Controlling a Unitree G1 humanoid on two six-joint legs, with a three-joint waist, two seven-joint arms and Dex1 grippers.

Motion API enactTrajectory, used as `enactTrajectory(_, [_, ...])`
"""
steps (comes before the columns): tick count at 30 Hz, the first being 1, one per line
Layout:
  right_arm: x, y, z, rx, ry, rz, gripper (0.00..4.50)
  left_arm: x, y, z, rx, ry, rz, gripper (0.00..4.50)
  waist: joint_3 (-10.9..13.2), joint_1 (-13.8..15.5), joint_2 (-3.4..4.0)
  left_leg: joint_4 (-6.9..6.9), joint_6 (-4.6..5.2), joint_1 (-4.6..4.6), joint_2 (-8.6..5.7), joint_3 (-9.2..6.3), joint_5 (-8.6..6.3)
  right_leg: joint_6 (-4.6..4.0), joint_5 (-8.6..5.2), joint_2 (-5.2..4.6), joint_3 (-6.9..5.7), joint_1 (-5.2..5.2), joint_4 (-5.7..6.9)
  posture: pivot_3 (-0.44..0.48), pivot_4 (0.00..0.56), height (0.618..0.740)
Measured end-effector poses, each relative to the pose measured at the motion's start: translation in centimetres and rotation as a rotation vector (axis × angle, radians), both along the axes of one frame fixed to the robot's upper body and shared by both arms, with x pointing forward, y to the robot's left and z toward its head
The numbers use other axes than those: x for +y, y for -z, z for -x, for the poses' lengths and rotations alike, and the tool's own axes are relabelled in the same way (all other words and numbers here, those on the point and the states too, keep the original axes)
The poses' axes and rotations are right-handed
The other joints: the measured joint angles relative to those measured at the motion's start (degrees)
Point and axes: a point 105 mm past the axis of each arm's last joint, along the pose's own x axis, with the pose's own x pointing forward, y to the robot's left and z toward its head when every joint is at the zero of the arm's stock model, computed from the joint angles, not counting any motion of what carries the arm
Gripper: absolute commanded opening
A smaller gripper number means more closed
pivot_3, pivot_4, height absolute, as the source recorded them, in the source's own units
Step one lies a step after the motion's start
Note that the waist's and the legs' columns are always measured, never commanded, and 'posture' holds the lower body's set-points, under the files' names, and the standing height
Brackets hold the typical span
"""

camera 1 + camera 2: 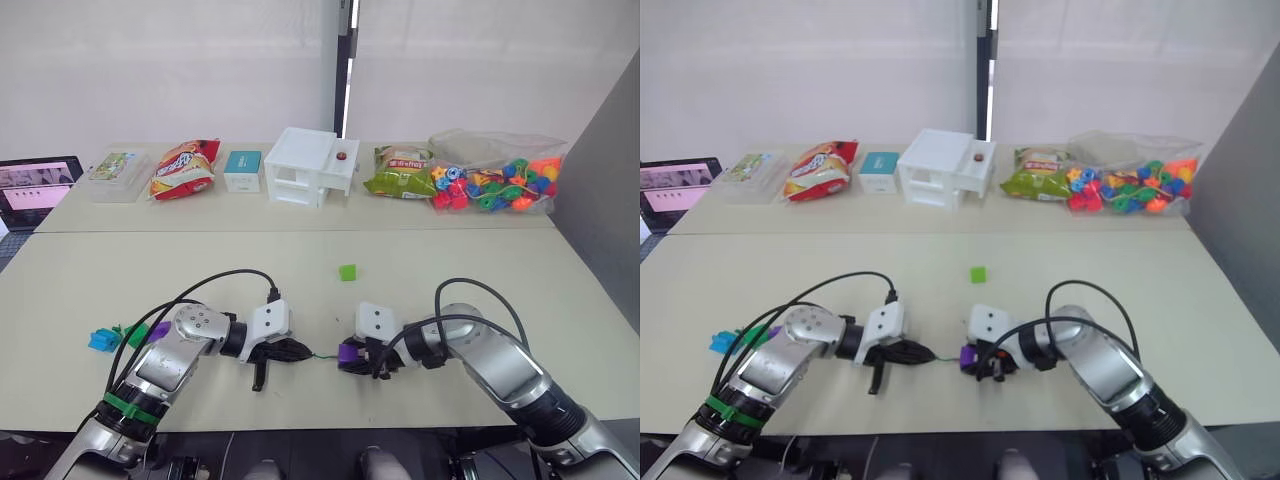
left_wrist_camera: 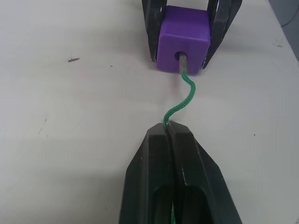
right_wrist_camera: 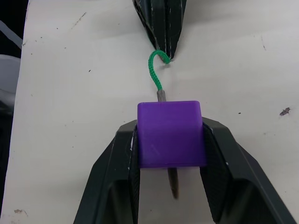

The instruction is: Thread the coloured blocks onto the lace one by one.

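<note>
Right wrist view: right gripper (image 3: 170, 179) clamps a purple block (image 3: 171, 134) steady so the left gripper (image 2: 174, 133), pinching the lace (image 2: 181, 103), feeds its tip through.

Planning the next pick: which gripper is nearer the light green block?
Right. The light green block lies beyond and slightly left of the right gripper; the left gripper is farther left.

purple block (image 3: 171, 133): cube, held between right end effector (image 3: 170, 154) fingers, on table (image 1: 450, 270) near front edge, hole facing left end effector (image 2: 174, 135)
lace (image 2: 180, 102): thin green cord, curved, pinched in left end effector; brownish stiff tip (image 3: 173, 183) passed through purple block, poking out far side
light green block (image 1: 347, 272): alone mid-table
blue block (image 1: 101, 340): far left, beside green block (image 1: 136, 333) and second purple block (image 1: 158, 329)
</note>
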Motion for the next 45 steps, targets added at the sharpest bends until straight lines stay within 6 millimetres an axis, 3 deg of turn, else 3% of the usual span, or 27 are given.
enactTrajectory(7, [0.0,0.0,0.0,0.004,0.003,0.002,1.19,-0.6,0.0,-0.1,-0.005,0.001,0.009,0.03,0.0,0.0,0.0,0.0,0.0,0.0,-0.01,0.0,0.0,0.0,0.0,0.0,0.0,0.0,0.0,0.0,0.15,0.74])
enactTrajectory(17, [0.0,0.0,0.0,0.006,0.008,0.004,1.19,-3.9,0.1,0.0,-0.021,0.063,0.015,0.03,0.0,0.1,0.0,0.01,0.0,-0.01,-0.01,0.0,0.0,0.0,0.0,0.0,0.0,0.0,0.0,0.0,0.15,0.74])
enactTrajectory(26, [-0.2,0.0,0.0,0.007,0.018,0.009,1.19,-4.2,-0.1,-0.3,-0.03,0.054,-0.001,0.03,0.0,0.1,-0.01,0.01,0.0,0.0,-0.01,0.0,0.0,0.0,0.0,0.0,0.0,0.02,0.0,0.0,0.15,0.74])
enactTrajectory(29, [-0.1,0.0,0.0,0.006,0.021,0.008,1.19,-4.0,-0.3,-0.3,-0.008,0.039,-0.003,0.87,0.0,0.0,-0.01,0.01,0.0,-0.01,-0.01,0.0,0.0,0.0,0.0,0.01,0.0,-0.01,0.01,0.0,0.15,0.74])
enactTrajectory(31, [0.0,0.0,0.0,0.003,0.027,0.004,2.27,-3.9,-0.8,-0.2,0.0,0.039,0.008,1.55,0.0,0.0,-0.01,0.01,0.0,-0.01,0.0,0.0,0.0,0.0,0.0,0.01,0.0,-0.01,0.02,0.0,0.15,0.74])
enactTrajectory(38, [-0.7,-0.4,0.6,0.014,0.078,-0.052,4.5,-3.6,-2.1,0.8,-0.015,0.096,0.002,3.84,0.0,0.2,-0.01,0.0,0.0,-0.02,-0.01,-0.01,0.0,0.0,0.0,0.0,0.0,0.01,0.0,0.0,0.15,0.74])
enactTrajectory(40, [-1.9,-0.2,1.2,0.033,0.108,-0.057,4.5,-4.2,-1.9,0.6,-0.034,0.102,-0.01,4.47,0.0,0.7,-0.01,0.02,0.0,-0.05,-0.04,-0.02,0.0,0.01,0.0,-0.03,0.0,0.04,-0.04,0.0,0.15,0.74])
enactTrajectory(45, [-4.9,0.4,1.6,0.022,0.185,0.004,4.5,-6.7,-1.1,0.0,-0.076,0.12,-0.017,4.47,0.0,1.3,-0.02,0.05,0.0,-0.08,-0.04,0.03,0.0,0.02,0.01,-0.01,0.01,0.04,-0.15,0.0,0.15,0.74])
